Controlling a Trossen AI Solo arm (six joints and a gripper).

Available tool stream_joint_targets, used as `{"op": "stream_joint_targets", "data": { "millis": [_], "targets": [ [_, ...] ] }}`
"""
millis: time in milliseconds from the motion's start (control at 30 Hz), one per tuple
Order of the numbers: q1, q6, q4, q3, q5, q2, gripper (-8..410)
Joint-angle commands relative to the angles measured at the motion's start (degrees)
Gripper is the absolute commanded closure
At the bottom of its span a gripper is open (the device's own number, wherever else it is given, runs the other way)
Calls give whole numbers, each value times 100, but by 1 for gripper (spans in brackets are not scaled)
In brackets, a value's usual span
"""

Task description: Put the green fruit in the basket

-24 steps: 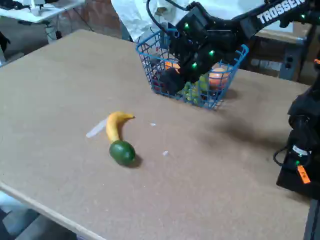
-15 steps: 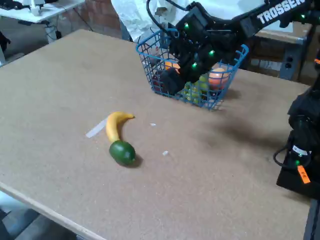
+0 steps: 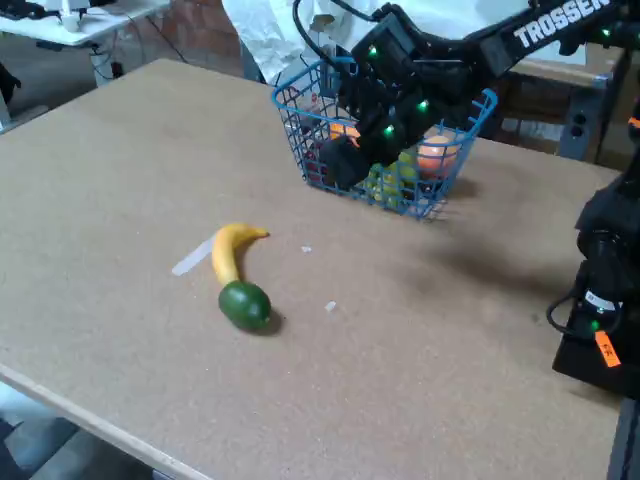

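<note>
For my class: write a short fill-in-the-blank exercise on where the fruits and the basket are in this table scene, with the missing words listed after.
1. The green fruit lies on the ____, outside the basket.
2. One end of the ____ banana touches the green fruit.
3. The basket's wire mesh is ____.
4. The gripper is over the ____, far from the green fruit.

Missing words: table; yellow; blue; basket

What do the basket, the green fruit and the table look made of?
Basket: blue-coated wire mesh, open grid visible. Green fruit: smooth, glossy skin; possibly plastic, though that is unclear. Table: matte tan board, like fibreboard or cork, faintly speckled.
</note>
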State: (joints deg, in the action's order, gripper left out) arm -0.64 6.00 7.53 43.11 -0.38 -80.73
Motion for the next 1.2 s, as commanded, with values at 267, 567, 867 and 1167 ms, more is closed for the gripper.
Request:
{"op": "stream_joint_targets", "data": {
  "millis": [267,567,867,1167],
  "targets": [
    [7,619,-70,4,-621,308,182],
    [188,1213,-186,4,-1266,614,182],
    [634,1370,-345,4,-1257,614,144],
    [970,1196,-378,4,-750,614,27]
  ]
}}
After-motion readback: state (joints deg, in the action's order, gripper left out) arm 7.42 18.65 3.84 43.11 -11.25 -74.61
